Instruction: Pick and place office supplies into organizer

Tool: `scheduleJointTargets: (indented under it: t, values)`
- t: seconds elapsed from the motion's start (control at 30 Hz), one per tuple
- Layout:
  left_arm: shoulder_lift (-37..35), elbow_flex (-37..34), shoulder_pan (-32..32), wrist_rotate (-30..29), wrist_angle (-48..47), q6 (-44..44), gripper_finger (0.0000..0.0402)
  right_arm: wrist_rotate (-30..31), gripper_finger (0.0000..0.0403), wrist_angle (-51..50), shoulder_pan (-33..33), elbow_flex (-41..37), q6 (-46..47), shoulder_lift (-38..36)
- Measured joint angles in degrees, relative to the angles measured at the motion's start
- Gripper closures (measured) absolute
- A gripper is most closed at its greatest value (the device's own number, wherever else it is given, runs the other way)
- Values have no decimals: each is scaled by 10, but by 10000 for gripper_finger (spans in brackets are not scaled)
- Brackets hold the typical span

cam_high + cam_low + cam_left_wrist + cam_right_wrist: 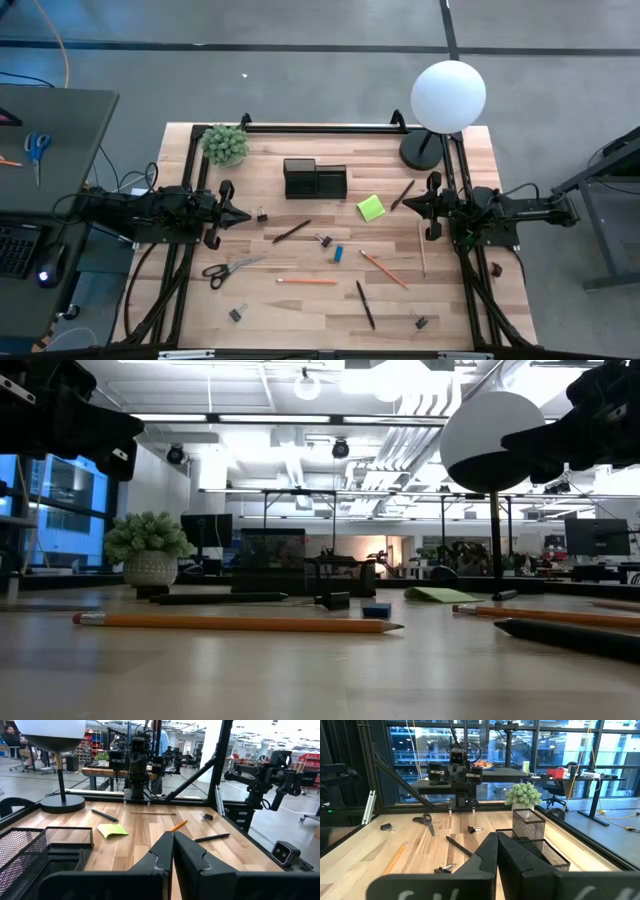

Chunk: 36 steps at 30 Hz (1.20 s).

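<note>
The black mesh organizer stands on the wooden table toward its far edge. Loose supplies lie flat around it: a lime-green sticky pad, black-handled scissors, an orange pencil, a dark pen, a wooden pencil, a small blue block and a binder clip. My left gripper waits shut and level at the table's left side. My right gripper waits shut and level at the right side. Neither touches anything.
A green plant sits at the far left corner, and a white globe lamp with a round black base at the far right. Black frame rails border the table. More clips lie near the front edge.
</note>
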Motion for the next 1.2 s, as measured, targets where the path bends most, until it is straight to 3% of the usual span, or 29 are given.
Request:
scheduleJointTargets:
  t: [0.8, 1.03, 1.2]
  values:
    - [0, 0, 0, 0, 2, -1, 399, 1, 402, 6, 0, 0, -21, 0]
    - [0, 0, 0, 19, 9, -146, 399, 1, 402, 13, 0, 0, 90, 0]
    - [0, 0, 0, 19, 9, -180, 399, 1, 402, 15, 0, 0, 129, 0]
